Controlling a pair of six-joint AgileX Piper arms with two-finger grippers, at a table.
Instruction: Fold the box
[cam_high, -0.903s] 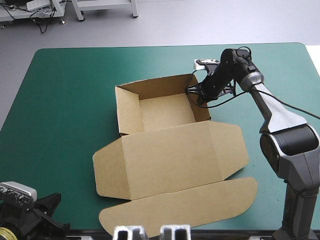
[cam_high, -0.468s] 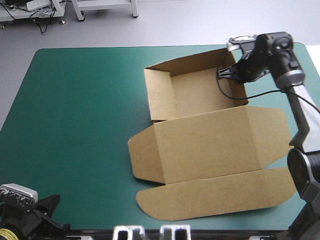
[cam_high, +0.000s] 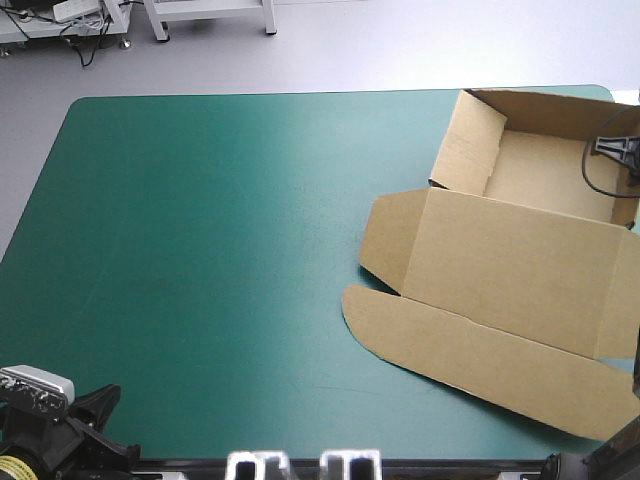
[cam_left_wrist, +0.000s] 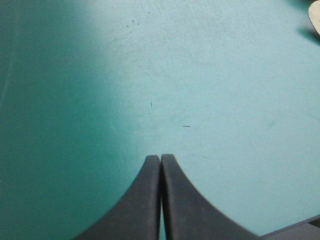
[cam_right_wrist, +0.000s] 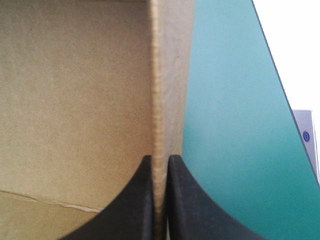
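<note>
A: State of the right gripper (cam_right_wrist: 160, 159)?
B: All but closed. A raised side wall (cam_right_wrist: 159, 75) of the brown box (cam_right_wrist: 75, 100) is pinched edge-on between the black fingers (cam_right_wrist: 137, 200). The box's inner board is seen on one side of that wall, and the teal-green cover (cam_right_wrist: 225, 140) on the other.

A: And the left gripper (cam_left_wrist: 160, 157)?
B: It is closed, with the fingers pressed together into one pointed arch and nothing held. Only bare cover is seen ahead of it. In the high view the left arm is seen at the near left corner of the table (cam_high: 200, 250), well apart from the box.

A: Where is the box?
B: It is placed on the right part of the table, turned askew to the edges and cut off by the high view's right border. The tray (cam_high: 545, 180) is located by the far right corner.

A: How is the tray set up?
B: It is open. The left wall (cam_high: 465, 140) and the far wall (cam_high: 550, 105) are stood up. The gripped wall is on the tray's right side and mostly out of view.

A: And the lid?
B: The lid (cam_high: 520, 265) is laid flat on the cover, toward the near edge. A side flap (cam_high: 385, 235) is spread toward the table's middle, and the rounded front flap (cam_high: 480, 360) is laid nearest the robot.
</note>
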